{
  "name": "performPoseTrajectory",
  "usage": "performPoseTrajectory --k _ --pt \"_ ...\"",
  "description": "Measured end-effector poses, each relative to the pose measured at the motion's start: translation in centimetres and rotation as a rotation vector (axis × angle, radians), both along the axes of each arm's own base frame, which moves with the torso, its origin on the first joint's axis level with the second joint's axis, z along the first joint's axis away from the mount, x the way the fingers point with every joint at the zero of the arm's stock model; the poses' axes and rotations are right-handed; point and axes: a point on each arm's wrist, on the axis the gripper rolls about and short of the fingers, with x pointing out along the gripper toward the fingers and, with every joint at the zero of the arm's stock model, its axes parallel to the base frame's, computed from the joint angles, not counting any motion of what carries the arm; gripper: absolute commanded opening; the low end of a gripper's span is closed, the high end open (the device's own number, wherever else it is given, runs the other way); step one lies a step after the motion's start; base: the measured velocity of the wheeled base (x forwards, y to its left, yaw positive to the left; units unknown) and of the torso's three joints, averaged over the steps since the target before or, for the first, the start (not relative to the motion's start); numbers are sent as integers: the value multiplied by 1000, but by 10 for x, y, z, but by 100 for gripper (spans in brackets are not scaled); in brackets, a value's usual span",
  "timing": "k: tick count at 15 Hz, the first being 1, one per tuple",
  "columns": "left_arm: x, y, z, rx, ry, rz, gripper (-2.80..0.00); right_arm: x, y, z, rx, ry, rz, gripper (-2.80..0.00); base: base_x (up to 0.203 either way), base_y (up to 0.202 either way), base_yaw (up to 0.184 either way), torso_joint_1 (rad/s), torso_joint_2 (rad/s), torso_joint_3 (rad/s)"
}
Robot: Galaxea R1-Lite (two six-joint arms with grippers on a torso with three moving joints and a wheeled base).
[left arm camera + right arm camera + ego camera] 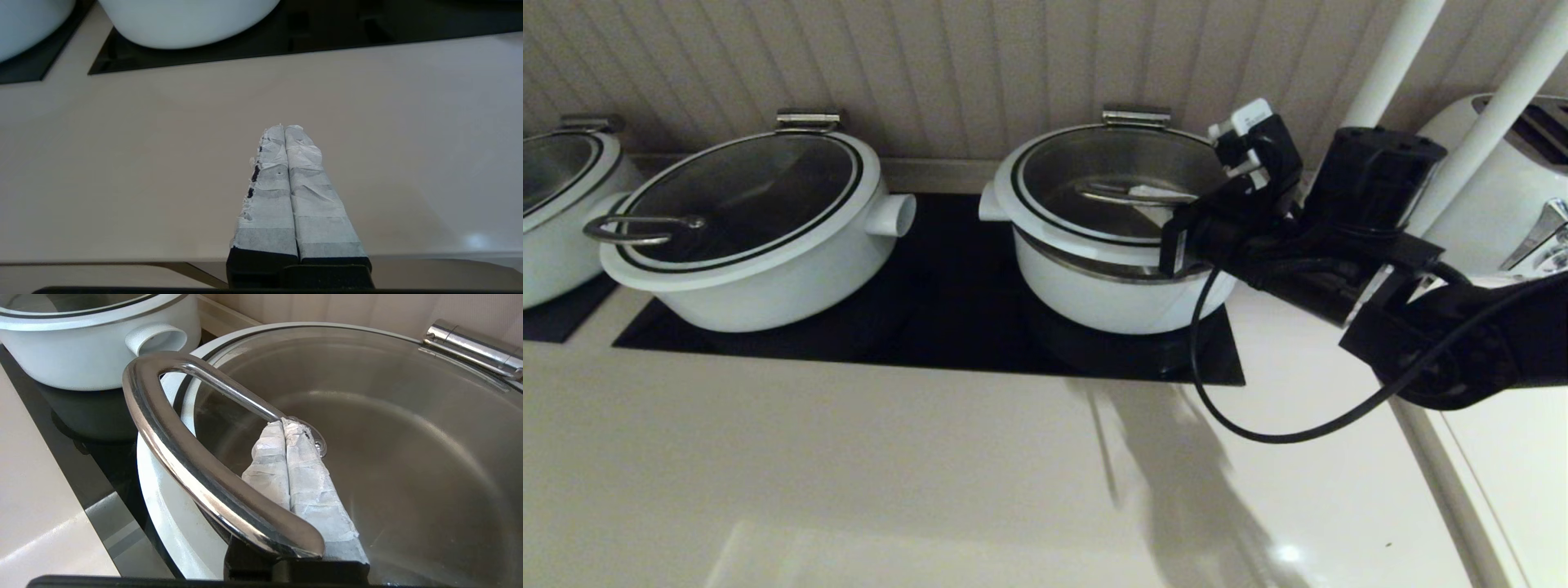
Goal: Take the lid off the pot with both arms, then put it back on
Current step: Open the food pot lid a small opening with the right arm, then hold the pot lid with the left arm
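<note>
The pot (1094,298) stands on the right of the black hob, with its steel hinge bracket (1135,114) at the back. The glass lid (1111,163) is tilted, its front edge raised off the pot rim so a gap shows. My right gripper (1156,196) reaches in from the right. Its taped fingers are shut together and lie under the lid's steel handle (171,449), with the tips (284,424) at the handle's mount on the glass (408,437). My left gripper (284,127) is shut and empty above the beige counter, out of the head view.
A wider white pot with a loop-handled lid (752,237) stands left of the pot on the same hob (931,335). Another pot (556,204) is at the far left. A white toaster (1503,188) and two white poles stand on the right.
</note>
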Motion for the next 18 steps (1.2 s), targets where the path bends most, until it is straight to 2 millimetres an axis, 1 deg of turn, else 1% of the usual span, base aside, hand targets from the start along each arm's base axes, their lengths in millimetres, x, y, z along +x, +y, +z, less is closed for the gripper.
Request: performPoseTrajectory --k 2,5,9,11,14,16,18 --pt "3 0 13 3 9 -6 -280 1 -1 2 4 -6 -2 -280 0 0 0 0 0 0" --pt "14 1 42 4 -18 -37 -280 2 -2 3 7 -10 -8 -280 0 0 0 0 0 0" --pt "44 -1 94 7 -75 -66 -280 3 -3 6 11 -18 -13 -280 0 0 0 0 0 0" --pt "59 -4 114 5 -74 -123 -280 5 -5 7 12 -20 -19 -280 0 0 0 0 0 0" --pt "84 -13 131 6 -72 -221 -280 7 -7 11 18 -31 -28 -280 0 0 0 0 0 0" --pt "102 -19 141 4 -87 -248 -280 8 -7 13 16 -28 -29 -280 0 0 0 0 0 0" --pt "124 -27 149 4 -89 -266 -280 10 -6 19 25 -43 -29 -280 0 0 0 0 0 0"
